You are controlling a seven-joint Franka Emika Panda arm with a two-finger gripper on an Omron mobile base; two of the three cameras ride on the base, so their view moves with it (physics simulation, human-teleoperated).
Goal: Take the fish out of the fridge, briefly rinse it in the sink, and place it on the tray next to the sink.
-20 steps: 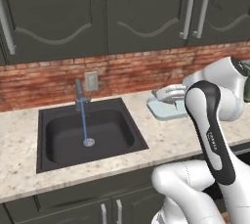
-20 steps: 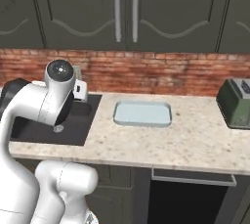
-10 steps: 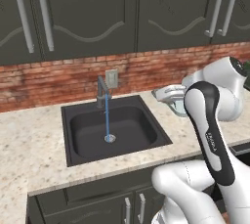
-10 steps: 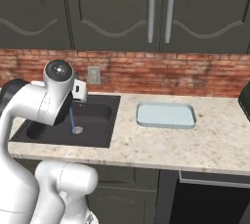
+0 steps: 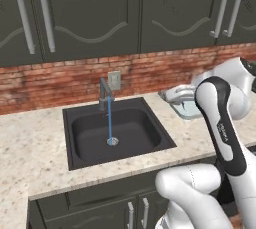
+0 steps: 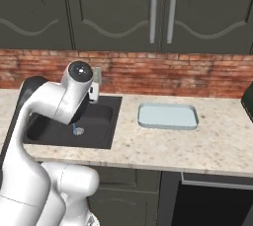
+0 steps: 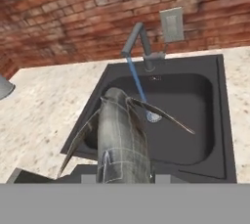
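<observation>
above the sink [image 7: 195,115], the pincer grips the fish [image 7: 119,140] pointing toward the faucet [image 7: 141,47].

Kitchen: black sink [image 5: 120,133] in speckled counter [image 6: 197,146], brick backsplash [image 6: 197,74], dark cabinets [image 5: 100,13].

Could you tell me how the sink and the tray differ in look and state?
The sink is a deep black basin sunk into the counter; the tray is shallow and pale grey with a low rim. The sink is larger than the tray. Water runs from the faucet into the sink, while nothing lies in the tray. Both are rectangular and sit side by side on the same speckled counter below the brick wall.
</observation>
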